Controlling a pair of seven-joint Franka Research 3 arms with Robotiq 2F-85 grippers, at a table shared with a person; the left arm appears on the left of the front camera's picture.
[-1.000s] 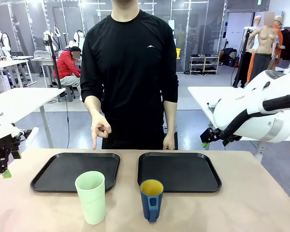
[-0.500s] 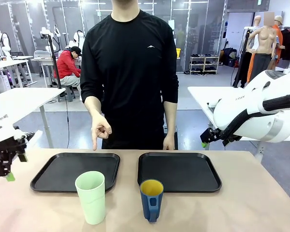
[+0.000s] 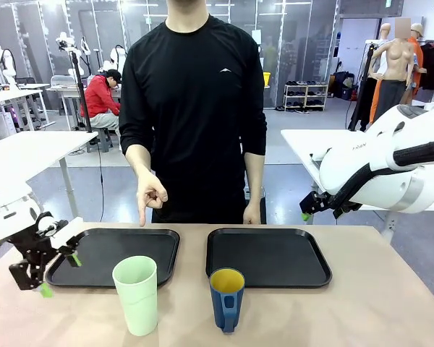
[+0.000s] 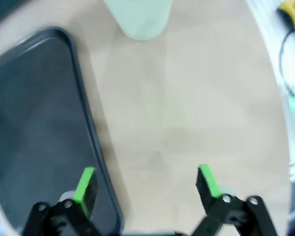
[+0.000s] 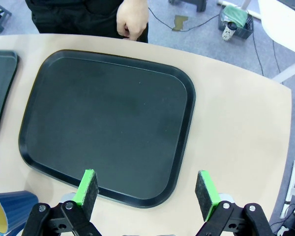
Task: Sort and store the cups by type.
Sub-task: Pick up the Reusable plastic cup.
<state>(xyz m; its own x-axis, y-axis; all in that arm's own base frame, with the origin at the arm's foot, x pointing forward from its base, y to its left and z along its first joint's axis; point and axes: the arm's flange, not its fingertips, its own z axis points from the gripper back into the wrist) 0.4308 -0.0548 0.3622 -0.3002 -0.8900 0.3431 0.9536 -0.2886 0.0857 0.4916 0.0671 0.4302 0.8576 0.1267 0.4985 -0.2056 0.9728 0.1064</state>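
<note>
The sorting is only getting under way, by my judgement: both cups are standing on the table (image 3: 376,303), neither yet in a tray. The mint-green tumbler (image 3: 136,295) (image 4: 140,17) is sitting just in front of the left tray (image 3: 108,253), the blue mug (image 3: 226,298) (image 5: 10,211) off its near right corner. The left gripper (image 3: 59,275) (image 4: 145,182) is hovering at that tray's near left corner, fingers spread and empty. The right gripper (image 3: 305,211) (image 5: 145,189), also spread and empty, is hanging raised close by the right tray (image 3: 267,256) (image 5: 108,123). The person's hand (image 3: 150,194) is pointing down over the left tray's far edge. Next, the left gripper is likely needing to straddle the tumbler, minding the tray rim and the nearby mug
</note>
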